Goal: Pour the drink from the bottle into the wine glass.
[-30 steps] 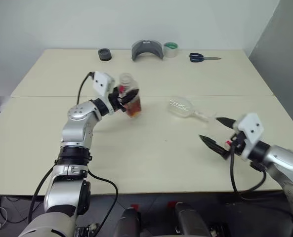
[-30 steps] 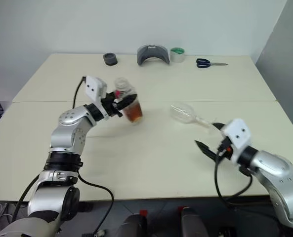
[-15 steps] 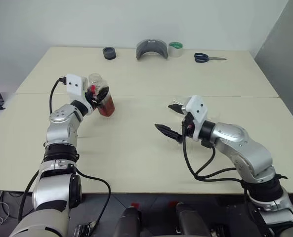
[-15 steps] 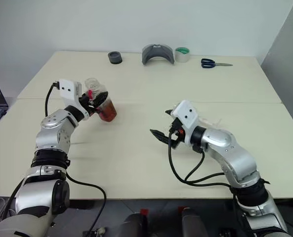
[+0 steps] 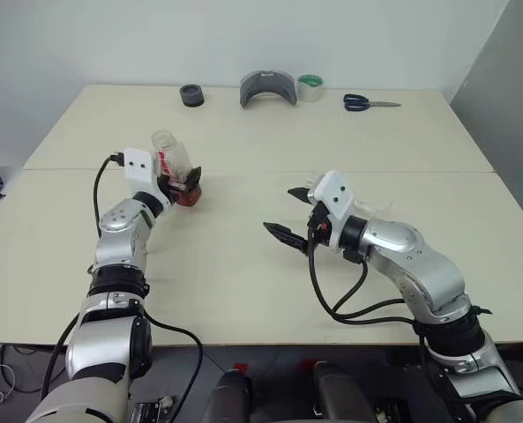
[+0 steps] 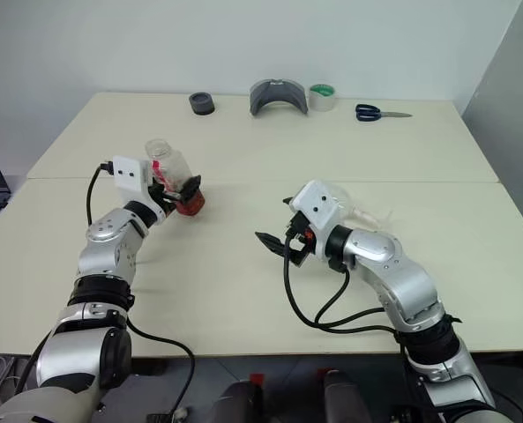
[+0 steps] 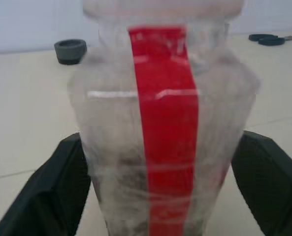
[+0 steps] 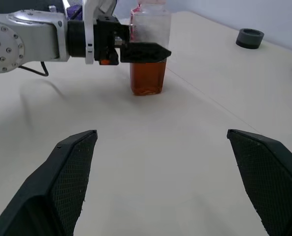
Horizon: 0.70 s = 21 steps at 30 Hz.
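Bottle (image 8: 148, 54) stood on table (image 5: 243, 282) between spread left gripper (image 6: 183, 187) fingers; right gripper (image 5: 289, 214) open, empty; toppled wine glass (image 6: 354, 211) to be righted next

We see the bottle (image 5: 175, 169) standing upright on the desk (image 5: 243, 273), in its left half, nearer the far edge than the near one. It is a small clear squarish plastic bottle with a red strip label running down its side. The drink (image 8: 147, 76), a translucent reddish-brown liquid, fills its lower part. The wine glass (image 6: 349, 210) is clear and sits right of the desk's centre, mostly hidden, so we cannot tell its pose.
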Motion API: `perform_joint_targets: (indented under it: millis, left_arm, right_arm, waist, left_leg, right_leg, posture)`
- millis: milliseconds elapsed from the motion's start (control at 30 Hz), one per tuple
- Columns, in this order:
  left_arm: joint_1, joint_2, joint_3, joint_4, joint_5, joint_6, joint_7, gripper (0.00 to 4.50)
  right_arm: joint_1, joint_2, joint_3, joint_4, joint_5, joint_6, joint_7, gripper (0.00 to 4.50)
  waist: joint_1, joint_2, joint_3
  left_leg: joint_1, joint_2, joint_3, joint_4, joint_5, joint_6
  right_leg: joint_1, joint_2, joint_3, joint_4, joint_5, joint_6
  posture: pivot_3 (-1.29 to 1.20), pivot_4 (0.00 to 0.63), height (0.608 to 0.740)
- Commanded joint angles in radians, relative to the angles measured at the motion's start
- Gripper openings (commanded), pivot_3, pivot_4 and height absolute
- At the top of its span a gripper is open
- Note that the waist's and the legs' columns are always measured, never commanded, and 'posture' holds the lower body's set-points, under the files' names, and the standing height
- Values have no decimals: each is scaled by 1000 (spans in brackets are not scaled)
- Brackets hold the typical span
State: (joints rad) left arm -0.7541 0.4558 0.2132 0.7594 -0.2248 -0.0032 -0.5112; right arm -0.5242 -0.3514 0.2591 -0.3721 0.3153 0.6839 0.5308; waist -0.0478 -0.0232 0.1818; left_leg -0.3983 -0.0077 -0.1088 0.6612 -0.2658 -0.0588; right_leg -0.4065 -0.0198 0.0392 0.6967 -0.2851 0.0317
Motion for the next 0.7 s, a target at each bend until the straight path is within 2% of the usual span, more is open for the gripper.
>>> perform_joint_targets:
  millis: [33, 367, 533, 633, 700]
  left_arm:
    - [3, 5, 16, -30, -2, -28, 13, 4468]
    - [147, -10, 25, -182, -3, -20, 68, 4468]
    - [266, -11, 16, -343, 23, -34, 104, 4468]
    - [392, -5, -9, -490, 39, -41, 86, 4468]
    - [435, -1, -28, -526, 52, -46, 69, 4468]
  right_arm:
    - [-7, 3, -10, -45, 0, -7, 4, 4500]
    - [54, -49, -17, -85, -44, -33, 13, 4500]
    - [132, -92, -39, -155, -58, -20, 0, 4500]
    - [178, -116, -97, -226, -89, 22, -66, 4500]
    - [189, -133, -121, -260, -105, 64, -97, 4500]
  waist:
    - [0, 0, 0]
    - [-2, 0, 0]
    - [-2, 0, 0]
    - [-2, 0, 0]
    - [1, 0, 0]
  left_leg:
    - [0, 0, 0, 0, 0, 0]
    - [0, 0, 0, 0, 0, 0]
    - [0, 1, 0, 0, 0, 0]
    - [0, 2, 0, 0, 0, 0]
    - [0, 2, 0, -1, 0, 0]
  right_leg:
    - [0, 0, 0, 0, 0, 0]
    - [0, 0, 0, 0, 0, 0]
    - [0, -1, 1, 0, 0, 0]
    - [0, -1, 1, 0, 0, 0]
    - [0, -1, 1, 0, 0, 0]
  posture:
    - [0, 150, 740]
    - [0, 150, 740]
    - [0, 150, 740]
    - [0, 150, 740]
    - [0, 150, 740]
